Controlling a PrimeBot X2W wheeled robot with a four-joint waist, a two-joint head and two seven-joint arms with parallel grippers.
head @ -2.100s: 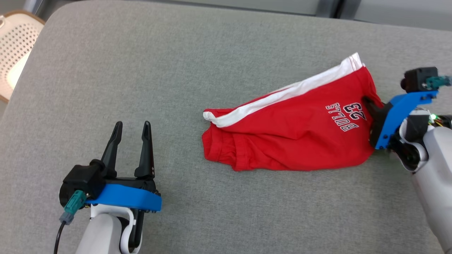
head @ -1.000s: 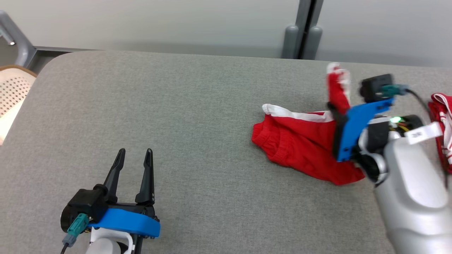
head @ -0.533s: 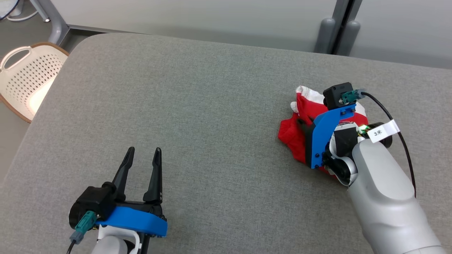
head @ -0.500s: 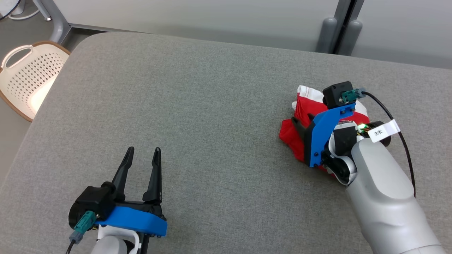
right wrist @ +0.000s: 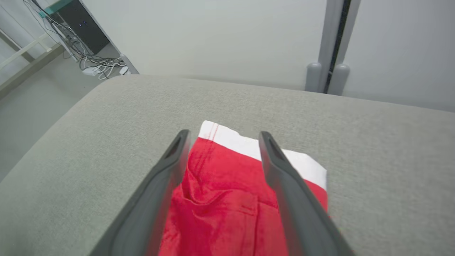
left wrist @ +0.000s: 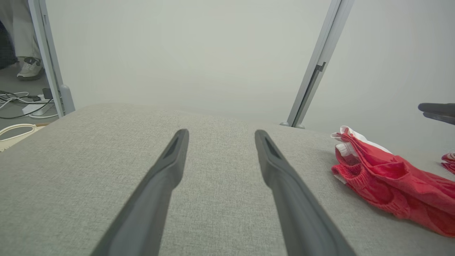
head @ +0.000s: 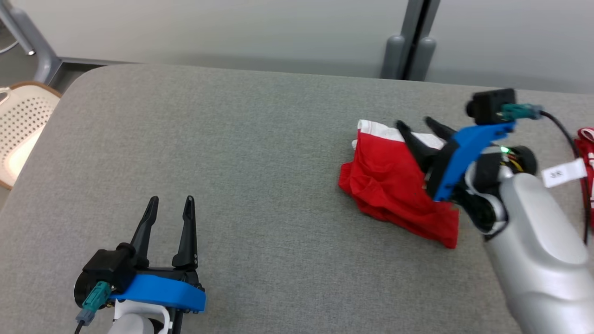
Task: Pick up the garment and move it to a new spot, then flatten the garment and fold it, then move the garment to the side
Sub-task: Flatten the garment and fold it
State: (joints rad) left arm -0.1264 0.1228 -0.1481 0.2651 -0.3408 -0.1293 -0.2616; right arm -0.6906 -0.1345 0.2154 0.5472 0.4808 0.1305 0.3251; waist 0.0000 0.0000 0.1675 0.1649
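Note:
The garment (head: 390, 185) is a pair of red shorts with a white band, lying folded over on itself on the right part of the grey padded surface (head: 260, 153). It also appears in the left wrist view (left wrist: 387, 188) and the right wrist view (right wrist: 227, 199). My right gripper (head: 415, 124) hovers open well above the garment's far white edge, fingers apart, holding nothing. My left gripper (head: 169, 200) rests open at the lower left, far from the garment, nothing between its fingers (left wrist: 167, 177).
Another red and white cloth (head: 587, 157) lies at the right edge. A perforated cream basket (head: 21, 125) stands off the surface's left side. Grey wall panels and a post (head: 408, 41) rise behind the far edge. Cables lie on the floor (right wrist: 96, 64).
My right gripper carried the garment's right end over to the left, doubling it, then opened and let go, lifting well clear. The head camera shifted. The left gripper stayed still.

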